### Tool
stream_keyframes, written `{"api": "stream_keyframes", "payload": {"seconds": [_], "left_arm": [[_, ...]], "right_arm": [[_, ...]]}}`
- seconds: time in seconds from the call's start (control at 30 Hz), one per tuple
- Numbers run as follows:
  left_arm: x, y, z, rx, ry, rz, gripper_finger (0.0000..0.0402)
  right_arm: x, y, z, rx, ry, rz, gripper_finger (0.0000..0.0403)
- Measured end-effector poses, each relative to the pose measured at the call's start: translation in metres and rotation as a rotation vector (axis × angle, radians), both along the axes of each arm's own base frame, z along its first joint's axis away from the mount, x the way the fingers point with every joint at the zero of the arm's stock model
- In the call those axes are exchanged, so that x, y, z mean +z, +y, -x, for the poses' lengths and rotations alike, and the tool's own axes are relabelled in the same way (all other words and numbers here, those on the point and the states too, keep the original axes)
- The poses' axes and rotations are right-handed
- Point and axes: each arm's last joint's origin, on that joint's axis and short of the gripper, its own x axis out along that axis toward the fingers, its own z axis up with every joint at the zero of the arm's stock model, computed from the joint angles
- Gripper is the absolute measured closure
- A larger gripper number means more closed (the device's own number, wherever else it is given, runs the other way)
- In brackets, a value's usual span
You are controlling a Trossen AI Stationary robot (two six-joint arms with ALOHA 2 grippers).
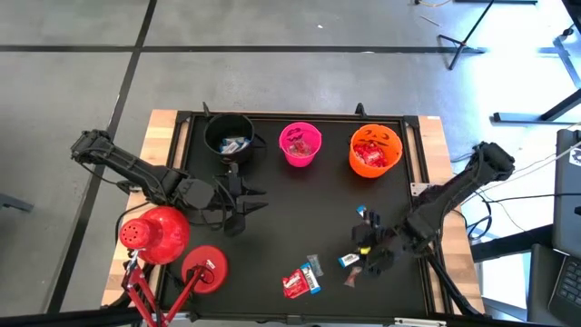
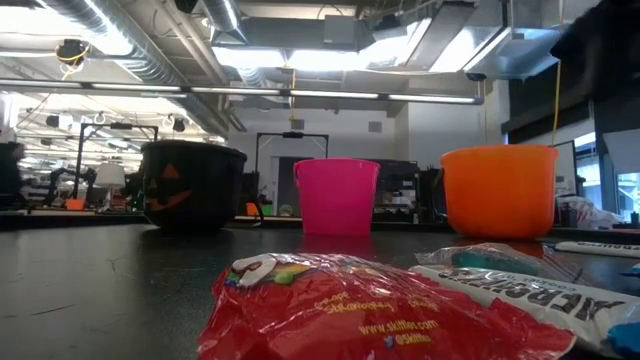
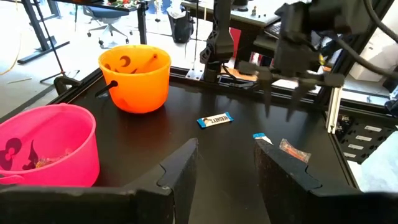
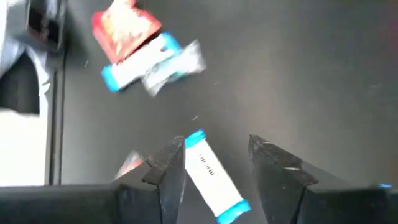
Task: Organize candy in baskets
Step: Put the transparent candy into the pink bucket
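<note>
Between the parted dark fingers of the right gripper [image 4: 214,165], gripping nothing: a small flat blue-and-white wrapped candy bar [image 4: 211,174], probably light, thin and slippery, so best pinched across the narrow width at the middle. Lying flat on the black table [image 4: 298,68], long axis slanting between the fingers, one blue end forward. Farther from that bar: the red-and-blue candy pile [image 4: 140,50]; across the table, left gripper [image 3: 225,171] open and empty, facing the orange plastic bucket [image 3: 135,78].

Two black jointed arms, dark wedge-shaped fingers [image 3: 186,171]
</note>
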Motion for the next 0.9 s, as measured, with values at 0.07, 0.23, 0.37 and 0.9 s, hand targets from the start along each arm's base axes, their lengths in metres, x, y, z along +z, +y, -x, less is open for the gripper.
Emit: {"api": "stream_keyframes", "payload": {"seconds": [0.07, 0.23, 0.37, 0.9], "left_arm": [[0.000, 0.000, 0.000, 0.000, 0.000, 0.000, 0.0255], [0.000, 0.000, 0.000, 0.000, 0.000, 0.000, 0.0255], [0.000, 0.000, 0.000, 0.000, 0.000, 0.000, 0.0255], [0.000, 0.000, 0.000, 0.000, -0.001, 0.000, 0.0255]], "right_arm": [[-0.008, 0.009, 0.000, 0.044, 0.024, -0.002, 0.0233], [-0.033, 0.028, 0.000, 0.127, 0.142, -0.003, 0.0233], [-0.053, 0.044, 0.003, 0.209, 0.218, 0.006, 0.0233], [-0.098, 0.060, -0.003, 0.234, 0.267, 0.131, 0.0233]]}}
